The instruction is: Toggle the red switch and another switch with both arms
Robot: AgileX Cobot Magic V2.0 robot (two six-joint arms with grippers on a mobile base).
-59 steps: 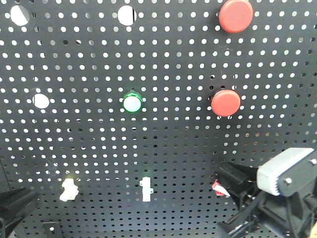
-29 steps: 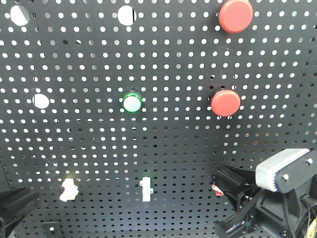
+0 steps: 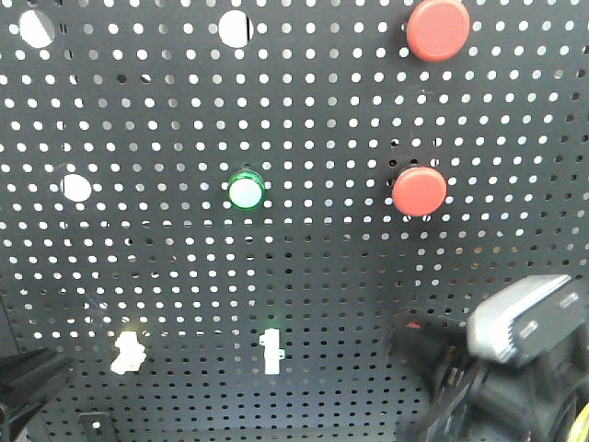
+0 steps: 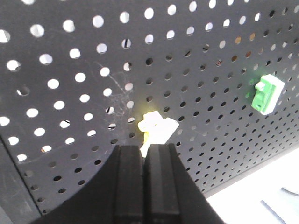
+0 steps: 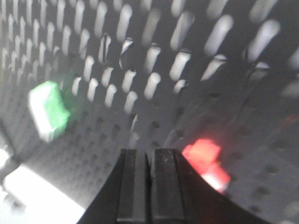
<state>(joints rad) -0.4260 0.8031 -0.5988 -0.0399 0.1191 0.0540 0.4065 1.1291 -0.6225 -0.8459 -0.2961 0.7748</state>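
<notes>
The red switch sits low on the black pegboard, blurred, just right of my right gripper. That gripper is shut with nothing between its fingers. From the front only a red sliver of the red switch shows above the right gripper. The other switch, yellow-based with a white lever, lies directly above the tips of my left gripper, which is shut. In the front view this yellow switch is at lower left, with the left gripper below and left of it.
A white toggle on a green base stands between the two switches, also in both wrist views. Two big round red push buttons and a green-ringed button sit higher on the board.
My right gripper has shifted down along the board and now covers most of the red switch, blurred by motion. The left gripper has stayed put.
</notes>
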